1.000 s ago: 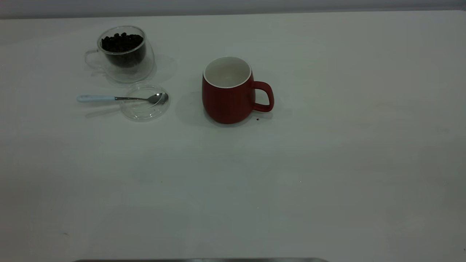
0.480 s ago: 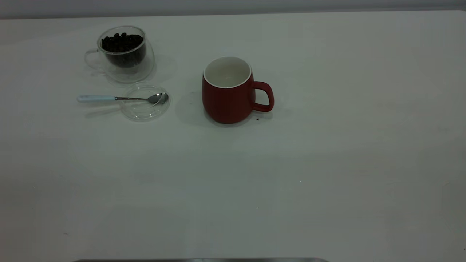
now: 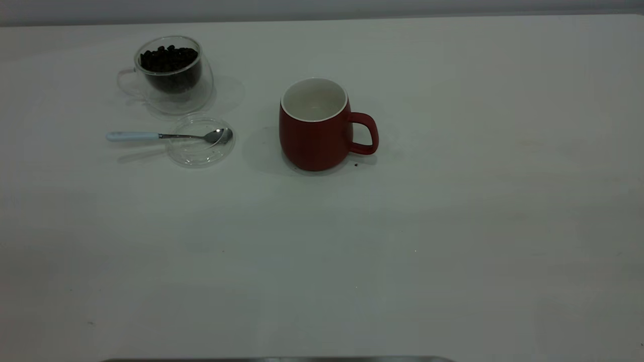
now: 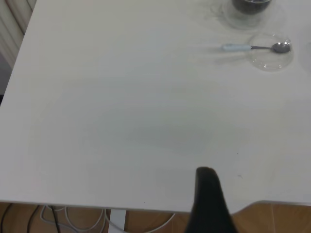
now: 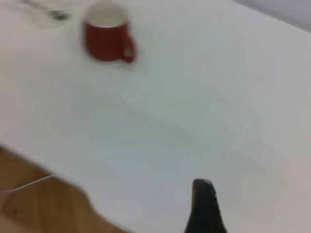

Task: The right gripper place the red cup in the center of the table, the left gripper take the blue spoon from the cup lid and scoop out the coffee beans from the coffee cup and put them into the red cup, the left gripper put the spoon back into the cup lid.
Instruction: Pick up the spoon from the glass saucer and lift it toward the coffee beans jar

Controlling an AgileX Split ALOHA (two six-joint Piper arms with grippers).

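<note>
Centrally, dark-red cup (image 3: 316,130) upright, white inside, handle rightward

Nothing readable anywhere, honestly. The red cup (image 3: 314,136) is plain with no logo or print, and the coffee cup (image 3: 168,73), cup lid (image 3: 200,151) and blue spoon (image 3: 151,136) carry no lettering either. The table (image 3: 453,226) has only a few tiny dark specks, no labels or numbers.
</note>
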